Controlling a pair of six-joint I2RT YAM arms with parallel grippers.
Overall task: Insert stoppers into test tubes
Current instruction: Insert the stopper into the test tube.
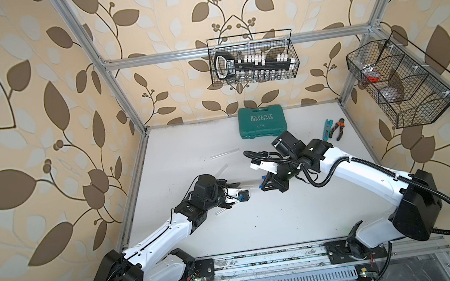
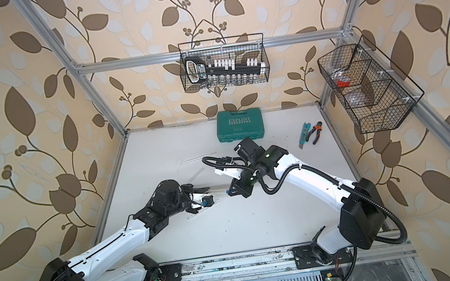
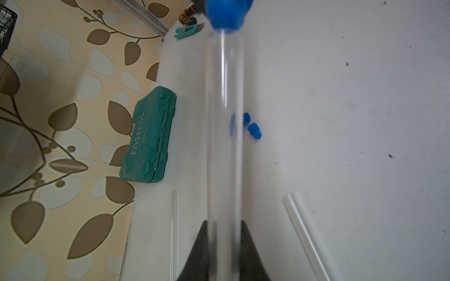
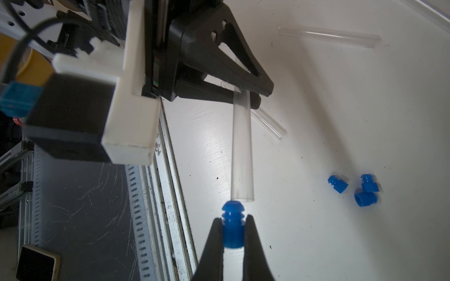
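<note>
Black fingers [image 4: 214, 243] of the right gripper [image 4: 232, 219] fill the near edge of the right wrist view. They are clamped on the sides of a bright blue stopper [image 4: 232, 228]. Its ribbed, dome-tipped end sticks out past the fingertips and sits right at the open mouth of a clear test tube [image 4: 242, 146], a little off-centre and not seated inside.

The left gripper [image 4: 255, 95] is closed on that tube near its rounded end and holds it off the white table [image 4: 316, 109], open end toward the right gripper. From the left wrist, the tube runs straight out between the fingertips to the blurred blue plug.

In both top views the two grippers meet tip to tip near the middle of the table.

Three loose stoppers [image 4: 338, 184] lie close together on the table, two of them touching. Spare tubes [image 4: 326, 36] lie flat, one partly under the left gripper.

At the back of the table, a green plastic case [image 1: 261, 125] reads "EXPLOIT" in pale letters above a row of chevrons.
</note>
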